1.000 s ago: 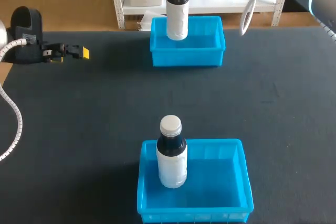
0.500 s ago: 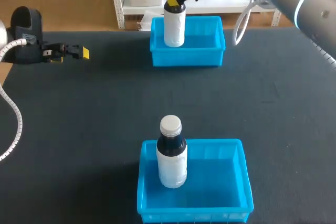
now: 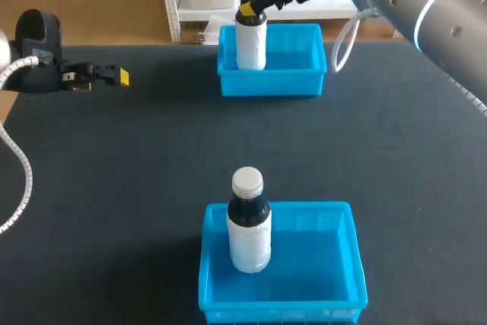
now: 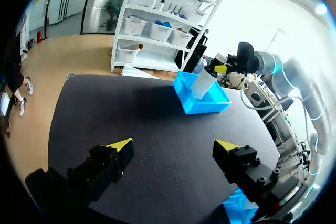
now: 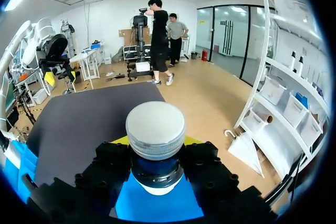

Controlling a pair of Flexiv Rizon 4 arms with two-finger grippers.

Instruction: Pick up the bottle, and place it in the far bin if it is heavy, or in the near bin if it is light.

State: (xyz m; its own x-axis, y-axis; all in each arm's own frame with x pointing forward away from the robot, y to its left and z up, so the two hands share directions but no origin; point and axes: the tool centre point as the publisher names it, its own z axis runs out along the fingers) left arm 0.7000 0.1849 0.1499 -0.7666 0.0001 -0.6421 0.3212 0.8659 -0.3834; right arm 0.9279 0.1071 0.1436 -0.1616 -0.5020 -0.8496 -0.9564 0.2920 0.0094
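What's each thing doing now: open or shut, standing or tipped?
held bottle: upright, capped, lower part inside the far bin.
right pincer: shut on the held bottle's neck.
far bin: holds only the held bottle.
other bottle: upright, capped, standing in the near bin.
near bin: holds the other bottle.
left pincer: open, empty.

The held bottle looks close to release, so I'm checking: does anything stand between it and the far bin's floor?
Nothing visible does. The right gripper holds the bottle by its neck at the far bin's left part, and the floor that shows is plain blue.
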